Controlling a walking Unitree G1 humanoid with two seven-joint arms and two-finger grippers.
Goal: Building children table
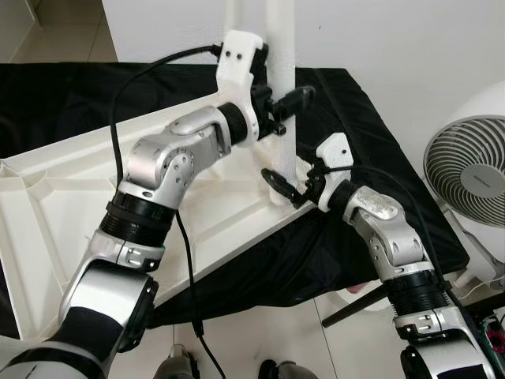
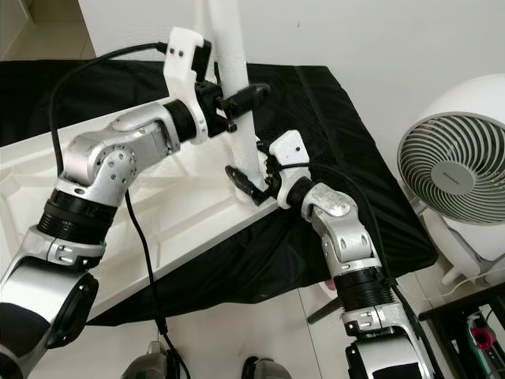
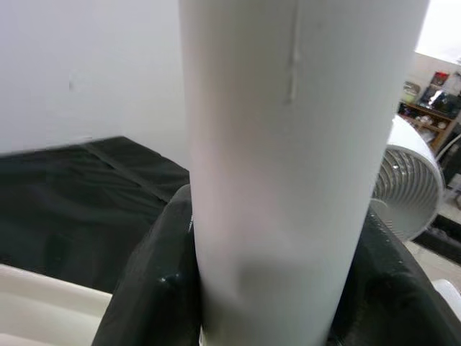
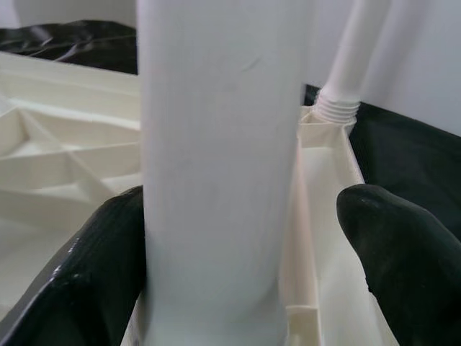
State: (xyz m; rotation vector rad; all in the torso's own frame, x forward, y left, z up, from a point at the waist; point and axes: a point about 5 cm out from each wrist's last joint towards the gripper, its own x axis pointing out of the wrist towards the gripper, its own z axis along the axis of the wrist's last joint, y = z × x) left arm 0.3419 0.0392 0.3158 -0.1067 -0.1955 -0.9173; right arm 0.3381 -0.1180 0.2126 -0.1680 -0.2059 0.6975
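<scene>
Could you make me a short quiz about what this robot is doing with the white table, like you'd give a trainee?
1. True or false: the table top lies upside down on a black cloth.
2. Which gripper holds the near table leg higher up?
A. left gripper
B. right gripper
3. Fill in: to the robot's right, on the floor, stands a white ____.

Key:
1. True: its ribbed underside faces up.
2. A: the left gripper is shut on the leg higher up; the right gripper sits near the leg's base, one finger against it, the other apart in the right wrist view.
3. fan
</scene>
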